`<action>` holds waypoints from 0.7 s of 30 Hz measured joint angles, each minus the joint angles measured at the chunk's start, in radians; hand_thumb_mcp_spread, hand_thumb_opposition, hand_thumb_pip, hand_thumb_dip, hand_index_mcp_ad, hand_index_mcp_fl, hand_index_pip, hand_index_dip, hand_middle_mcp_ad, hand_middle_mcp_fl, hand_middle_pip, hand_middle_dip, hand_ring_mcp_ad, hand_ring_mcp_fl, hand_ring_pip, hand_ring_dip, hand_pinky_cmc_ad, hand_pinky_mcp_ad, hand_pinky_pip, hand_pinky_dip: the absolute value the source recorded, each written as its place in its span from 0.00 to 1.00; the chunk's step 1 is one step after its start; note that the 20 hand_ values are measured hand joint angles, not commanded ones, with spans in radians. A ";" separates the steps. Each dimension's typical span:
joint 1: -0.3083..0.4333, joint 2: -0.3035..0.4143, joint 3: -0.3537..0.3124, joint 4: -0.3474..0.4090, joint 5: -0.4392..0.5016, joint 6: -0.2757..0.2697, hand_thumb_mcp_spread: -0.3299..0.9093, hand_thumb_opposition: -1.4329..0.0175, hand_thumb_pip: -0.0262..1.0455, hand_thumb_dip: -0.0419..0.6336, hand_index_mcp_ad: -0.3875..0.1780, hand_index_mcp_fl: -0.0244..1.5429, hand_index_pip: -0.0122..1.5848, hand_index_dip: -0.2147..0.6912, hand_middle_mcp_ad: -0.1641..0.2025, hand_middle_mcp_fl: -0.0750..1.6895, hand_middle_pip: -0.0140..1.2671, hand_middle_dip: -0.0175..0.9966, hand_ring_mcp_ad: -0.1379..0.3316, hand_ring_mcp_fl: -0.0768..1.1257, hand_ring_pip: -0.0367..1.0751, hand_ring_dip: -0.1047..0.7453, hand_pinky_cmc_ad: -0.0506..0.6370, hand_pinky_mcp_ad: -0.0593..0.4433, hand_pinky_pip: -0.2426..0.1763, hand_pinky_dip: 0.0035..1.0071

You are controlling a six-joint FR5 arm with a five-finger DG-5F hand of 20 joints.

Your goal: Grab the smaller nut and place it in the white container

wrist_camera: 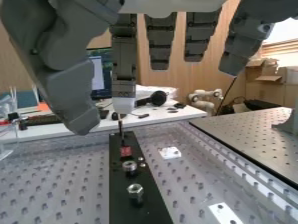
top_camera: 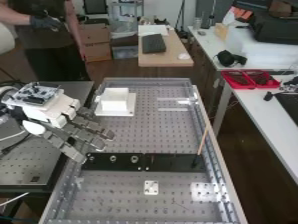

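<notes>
In the high view the hand (top_camera: 72,131) reaches in from the left, its fingers loosely straight and spread, nothing between them. One fingertip lies close beside the smaller nut (top_camera: 91,159) on the black bar (top_camera: 174,162); whether they touch I cannot tell. Beyond that nut stand the larger nut (top_camera: 113,158) and the bearing (top_camera: 134,159). The white container (top_camera: 115,102) rests on a white base farther up the bench. In the wrist view the hand (wrist_camera: 125,62) hangs above the bar (wrist_camera: 143,207), on which two round metal parts stand; which ones they are is unclear.
A thin wooden stick (top_camera: 203,140) rises near the bar's right end. A small white plate (top_camera: 151,187) lies below the bar. Metal rails (top_camera: 214,150) border the perforated bench. A red tray (top_camera: 249,79) sits on the side table.
</notes>
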 joint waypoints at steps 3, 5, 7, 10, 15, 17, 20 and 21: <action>-0.004 -0.009 -0.009 0.011 0.006 -0.014 0.58 0.44 0.70 0.38 0.53 0.02 0.89 0.54 0.65 0.08 0.11 0.24 0.63 0.06 0.12 0.24 0.63 0.74 0.48 0.18; -0.004 -0.013 -0.011 0.016 0.008 -0.018 0.58 0.44 0.70 0.38 0.53 0.02 0.91 0.55 0.65 0.08 0.11 0.24 0.62 0.06 0.12 0.24 0.63 0.74 0.48 0.18; -0.004 -0.019 -0.014 0.019 0.011 -0.027 0.58 0.44 0.70 0.38 0.53 0.02 0.92 0.55 0.65 0.08 0.11 0.24 0.61 0.06 0.12 0.24 0.63 0.74 0.48 0.18; -0.001 -0.033 -0.018 0.023 0.014 -0.042 0.58 0.44 0.70 0.38 0.52 0.02 0.93 0.56 0.65 0.08 0.11 0.24 0.61 0.06 0.12 0.24 0.63 0.74 0.48 0.18; 0.002 -0.055 -0.028 0.041 0.018 -0.049 0.58 0.44 0.70 0.38 0.53 0.02 0.94 0.57 0.65 0.08 0.11 0.24 0.60 0.06 0.12 0.24 0.63 0.72 0.48 0.18; 0.003 -0.062 -0.032 0.049 0.019 -0.050 0.58 0.44 0.70 0.38 0.53 0.02 0.94 0.60 0.66 0.08 0.11 0.24 0.60 0.06 0.12 0.24 0.63 0.72 0.48 0.18; 0.005 -0.072 -0.040 0.064 0.021 -0.050 0.58 0.44 0.70 0.38 0.53 0.02 0.95 0.60 0.66 0.08 0.11 0.24 0.60 0.06 0.12 0.24 0.63 0.72 0.48 0.18; 0.006 -0.077 -0.045 0.073 0.022 -0.051 0.58 0.44 0.70 0.38 0.52 0.02 0.95 0.60 0.66 0.08 0.11 0.24 0.60 0.06 0.12 0.24 0.63 0.72 0.48 0.18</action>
